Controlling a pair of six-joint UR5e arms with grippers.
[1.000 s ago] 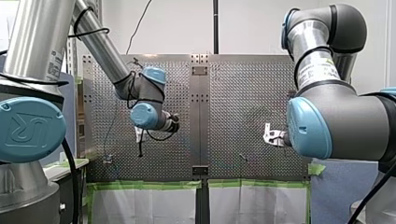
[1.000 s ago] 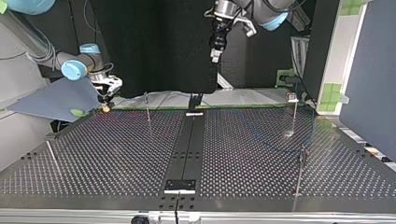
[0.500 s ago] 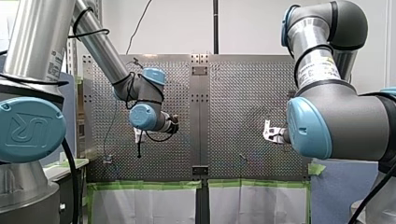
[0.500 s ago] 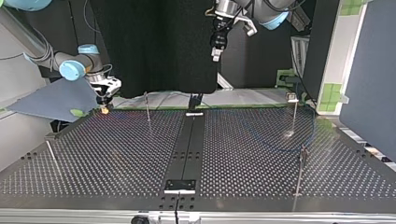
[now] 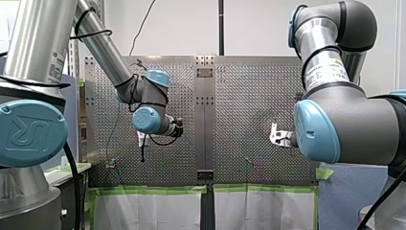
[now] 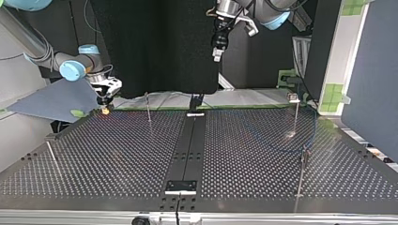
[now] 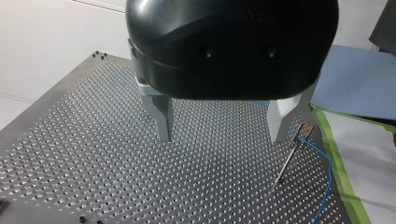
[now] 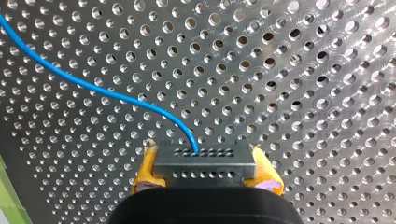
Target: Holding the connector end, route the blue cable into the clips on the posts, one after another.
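Note:
In the right wrist view my right gripper (image 8: 204, 179) is shut on a grey connector (image 8: 204, 163), which sits between its yellow pads (image 8: 145, 173). The blue cable (image 8: 93, 88) leaves the connector and runs across the perforated plate. The top view shows that gripper (image 6: 105, 110) low over the table's far left corner. My left gripper (image 7: 220, 122) is open and empty, its metal fingers (image 7: 161, 116) above the plate. Beside it stands a thin post (image 7: 286, 161) with a clip, the blue cable (image 7: 327, 170) lying next to it. In the top view my left gripper (image 6: 217, 52) hangs well above the table.
Thin posts stand around the perforated table (image 6: 117, 154): one at the far middle (image 6: 148, 108), one at the far right (image 6: 296, 115), one at the near right (image 6: 302, 176) and one at the near left (image 6: 51, 158). A black strip (image 6: 187, 145) runs down the middle.
In the top view my right gripper has sunk a little toward the table's far left corner, still holding the connector. My left arm has shifted only slightly.

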